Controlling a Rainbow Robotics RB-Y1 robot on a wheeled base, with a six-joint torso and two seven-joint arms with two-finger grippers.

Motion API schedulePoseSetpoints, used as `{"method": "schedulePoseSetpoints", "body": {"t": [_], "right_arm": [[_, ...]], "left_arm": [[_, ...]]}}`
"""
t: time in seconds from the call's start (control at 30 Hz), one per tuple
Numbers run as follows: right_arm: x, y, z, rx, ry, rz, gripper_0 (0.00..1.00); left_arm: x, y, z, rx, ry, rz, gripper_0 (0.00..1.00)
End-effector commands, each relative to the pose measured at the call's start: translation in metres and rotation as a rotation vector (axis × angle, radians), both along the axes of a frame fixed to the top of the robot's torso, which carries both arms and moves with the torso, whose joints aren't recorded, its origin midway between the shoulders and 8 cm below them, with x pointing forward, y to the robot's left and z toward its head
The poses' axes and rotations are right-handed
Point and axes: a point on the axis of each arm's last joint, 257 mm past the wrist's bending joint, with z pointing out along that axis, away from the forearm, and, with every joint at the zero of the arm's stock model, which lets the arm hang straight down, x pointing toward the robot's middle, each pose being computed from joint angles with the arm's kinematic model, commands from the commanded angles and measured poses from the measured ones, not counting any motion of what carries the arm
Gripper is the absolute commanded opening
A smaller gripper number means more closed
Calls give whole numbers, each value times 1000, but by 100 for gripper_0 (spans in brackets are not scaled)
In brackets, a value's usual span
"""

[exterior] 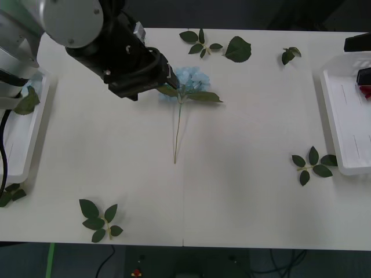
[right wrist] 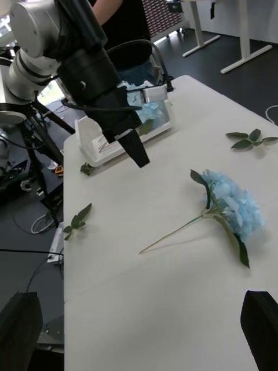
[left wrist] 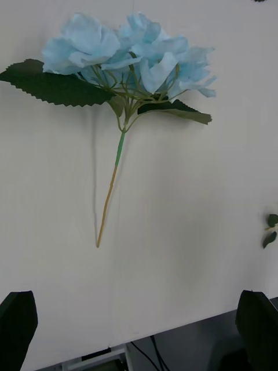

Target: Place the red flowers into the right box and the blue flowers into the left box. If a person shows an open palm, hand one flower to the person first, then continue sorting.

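Note:
One of the blue flowers [exterior: 191,81] lies on the table, head far, stem [exterior: 177,136] pointing toward me. My left gripper [exterior: 168,84] hovers at its head's left side, open, with nothing between the fingers; in the left wrist view the bloom [left wrist: 127,52] lies ahead of the open gripper [left wrist: 136,298]. The left box [exterior: 23,145] sits at the left edge, and the right wrist view shows blue blooms [right wrist: 153,110] inside it [right wrist: 92,139]. At the right edge is the right box [exterior: 342,121], with a bit of the red flowers [exterior: 365,91] in it. My right gripper [right wrist: 139,301] hangs open there.
Loose leaf sprigs lie scattered: far centre [exterior: 203,43], a big leaf [exterior: 237,49], far right [exterior: 290,54], beside the right box [exterior: 313,164], near left [exterior: 99,220] and by the left box's corner [exterior: 11,194]. The table's front edge [exterior: 185,246] is close.

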Motion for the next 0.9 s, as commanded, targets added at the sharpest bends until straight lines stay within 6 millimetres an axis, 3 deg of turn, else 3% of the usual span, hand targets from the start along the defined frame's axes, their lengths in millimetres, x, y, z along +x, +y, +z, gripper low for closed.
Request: {"method": "schedulePoseSetpoints", "body": {"t": [0.03,0.23,0.5,0.7,0.9], "right_arm": [[-11,-19,13,-22,-5,15,100],[-23,-21,13,-15,-7,69,100],[-27,-18,14,-4,-21,91,100],[-28,-10,11,-6,-19,103,100],[-30,-3,9,-4,-22,117,100]], "left_arm": [[28,-14,-4,14,-80,6,100],[58,-17,-55,86,-138,24,100],[85,-16,-106,158,-210,4,100],[96,-26,-118,230,-262,-104,100],[100,-48,-116,246,-315,-210,100]]}}
